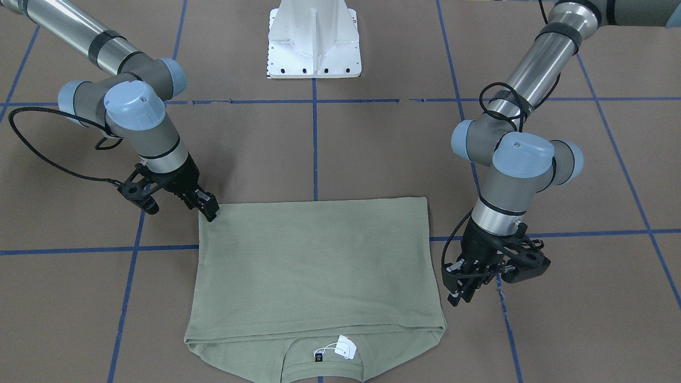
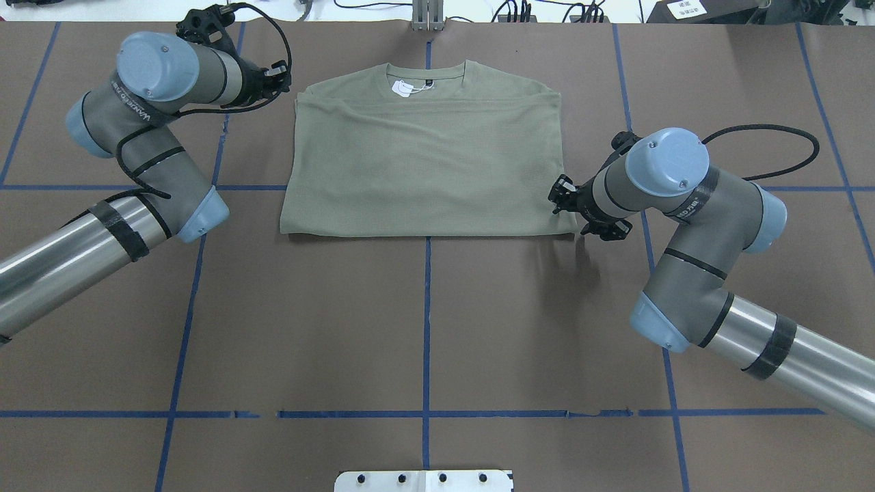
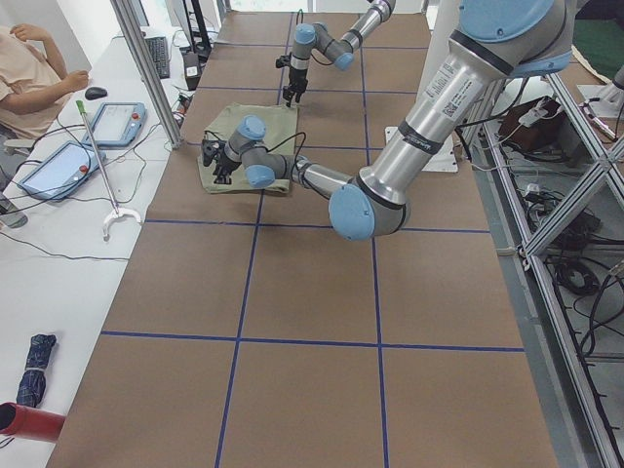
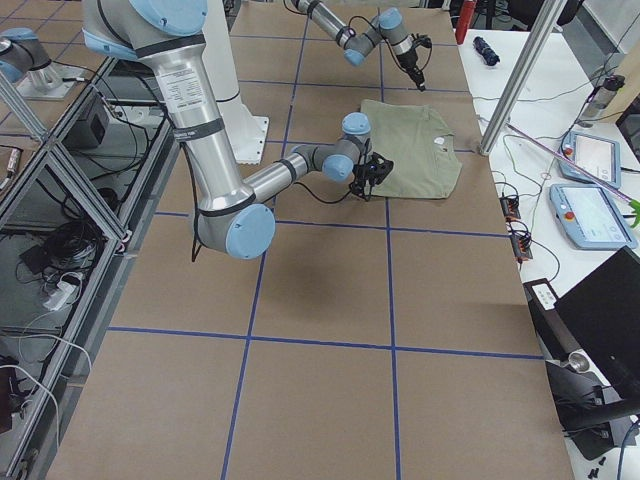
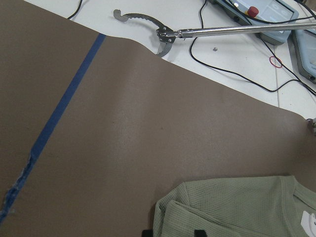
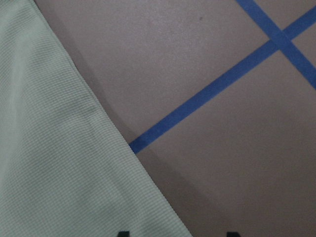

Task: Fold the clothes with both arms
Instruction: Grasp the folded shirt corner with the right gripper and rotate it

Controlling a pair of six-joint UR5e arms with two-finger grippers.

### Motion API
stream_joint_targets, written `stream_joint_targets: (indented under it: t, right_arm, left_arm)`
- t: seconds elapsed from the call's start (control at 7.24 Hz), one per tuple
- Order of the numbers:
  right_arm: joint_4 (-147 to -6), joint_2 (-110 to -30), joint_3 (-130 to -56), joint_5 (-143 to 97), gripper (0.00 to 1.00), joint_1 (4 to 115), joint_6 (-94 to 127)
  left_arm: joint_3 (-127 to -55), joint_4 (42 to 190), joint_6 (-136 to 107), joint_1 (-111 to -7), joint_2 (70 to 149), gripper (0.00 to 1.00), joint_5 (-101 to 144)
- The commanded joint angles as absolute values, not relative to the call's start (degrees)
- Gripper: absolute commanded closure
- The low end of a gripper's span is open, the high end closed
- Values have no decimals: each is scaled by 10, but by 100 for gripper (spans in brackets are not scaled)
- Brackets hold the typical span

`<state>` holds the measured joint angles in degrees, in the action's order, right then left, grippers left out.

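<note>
One folded sage-green shirt (image 1: pixel 319 266) is found flat on the bench (image 1: pixel 372 149), midway along the edge farthest from the robot, with the collar turned towards that edge. The right tool (image 1: pixel 208 208) is set at the shirt's corner nearer the robot, on the robot's right. Its two fingertips (image 6: pixel 123 233) are seen spread wide, one over cloth and one over bare bench, with the shirt's side edge running between them; nothing is gripped. The left tool (image 1: pixel 460 295) is held just beside the opposite side edge, near the shoulder corner. Its jaws are parted less widely, and no cloth is seen in them. One white hang tag (image 1: pixel 347 347) is noted at the collar. One white pedestal (image 1: pixel 314 48) is noted at the robot's edge, well apart from the shirt. Blue tape lines (image 1: pixel 314 149) are laid across the bench, some passing under the shirt. Beyond the far edge, one reaching stick (image 5: pixel 163 37) and cables are recorded on a white table. Two tools are counted.
</note>
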<state>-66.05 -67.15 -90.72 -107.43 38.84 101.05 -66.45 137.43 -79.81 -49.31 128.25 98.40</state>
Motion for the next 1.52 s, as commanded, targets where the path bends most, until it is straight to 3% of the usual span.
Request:
stream_joint_targets:
  t: [0.0,0.14,0.55,0.83,1.11,1.38]
  right_arm:
    - [-658,-677,-909,-1075,83,385,1019]
    - [-658,-678,-910,-1081,100,385,1019]
    - [-661,-720,-984,-1100,100,385,1018]
    - [-666,-834,-1141,-1118,100,343,1053]
    - [-666,-917,-1260,-1114,100,232,1141]
    - [-666,-930,-1293,-1109,100,62,1210]
  left_arm:
    - [-664,1373,-798,-493,1282,60,983]
    - [-664,1372,-798,-493,1283,60,983]
    - [-666,1368,-798,-493,1284,61,985]
    - [-742,1366,-809,-490,1254,60,1010]
    - [-845,1363,-863,-488,1203,60,1093]
    - [-940,1336,-898,-485,1166,44,1154]
